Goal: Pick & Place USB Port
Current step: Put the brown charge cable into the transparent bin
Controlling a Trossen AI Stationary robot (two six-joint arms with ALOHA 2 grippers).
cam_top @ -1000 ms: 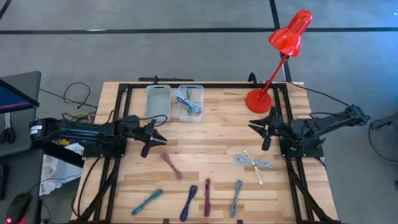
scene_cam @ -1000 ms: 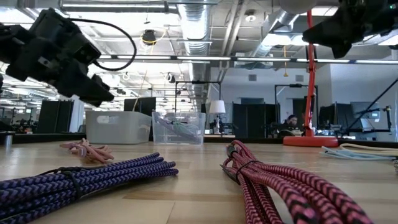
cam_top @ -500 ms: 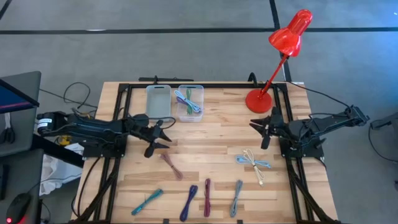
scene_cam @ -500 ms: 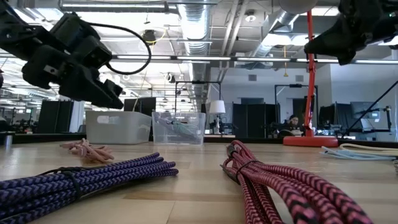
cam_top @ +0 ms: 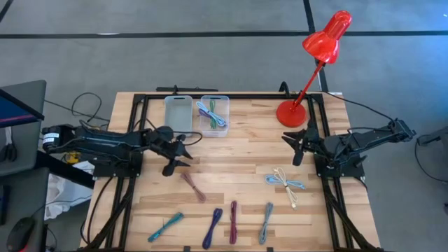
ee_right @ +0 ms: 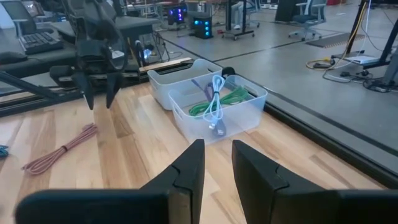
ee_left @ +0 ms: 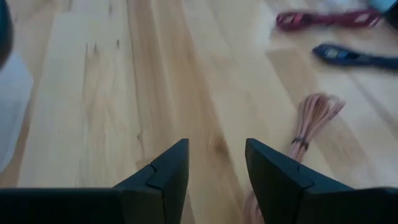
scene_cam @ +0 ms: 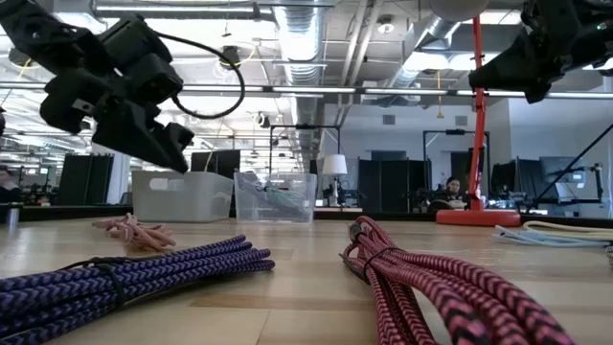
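Observation:
Several bundled USB cables lie on the wooden table: a pink one (cam_top: pixel 193 186) (ee_left: pixel 313 118), and teal (cam_top: pixel 165 226), purple (cam_top: pixel 213 227), magenta (cam_top: pixel 233 222), blue-grey (cam_top: pixel 267 222) and white-and-blue (cam_top: pixel 285 182) ones. My left gripper (cam_top: pixel 183 150) (ee_left: pixel 214 168) hovers open and empty, tipped down, just on the far-left side of the pink bundle. My right gripper (cam_top: pixel 290 143) (ee_right: pixel 217 168) hangs above the table's right half, its fingers a little apart and empty. A clear bin (cam_top: pixel 214 115) (ee_right: pixel 217 102) at the far edge holds several cables.
A white-grey bin (cam_top: pixel 178 114) stands left of the clear one. A red desk lamp's base (cam_top: pixel 291 113) sits at the far right, just beyond my right gripper. Bare wood lies between the two grippers and the bins.
My left gripper has barely moved, sinking a little and tipping its fingers further down. The cables lie as before.

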